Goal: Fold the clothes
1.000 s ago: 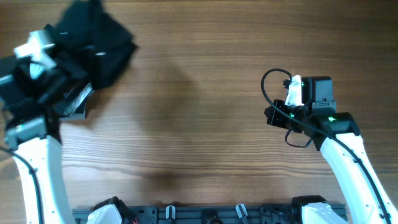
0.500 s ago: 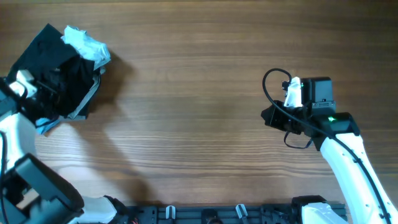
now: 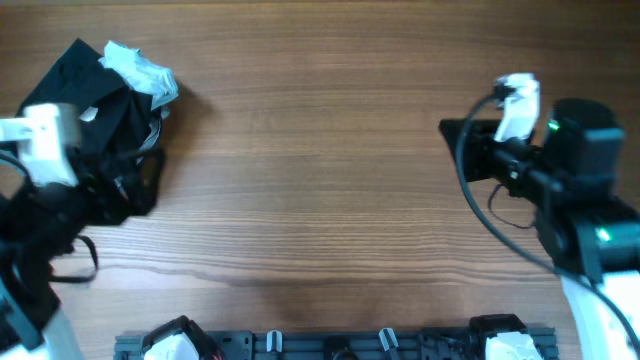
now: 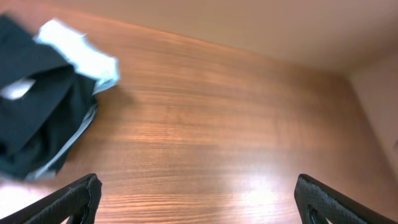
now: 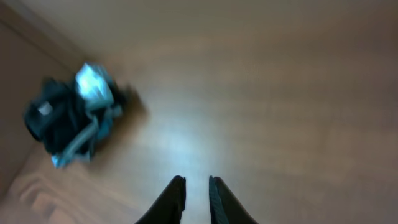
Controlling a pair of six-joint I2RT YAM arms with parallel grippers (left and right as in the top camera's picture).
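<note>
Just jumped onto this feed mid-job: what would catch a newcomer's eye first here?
The dark clothes pile with a pale piece on top, bunched unfolded at the table's far left edge. Otherwise it is mostly bare wood. The left tool gapes wide beside the pile, and the right tool sits far off, fingers close together; both hold nothing.

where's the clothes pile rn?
Overhead view: the dark clothes pile sits at the table's far-left edge, right beside the left arm, with a pale garment on top.
</note>
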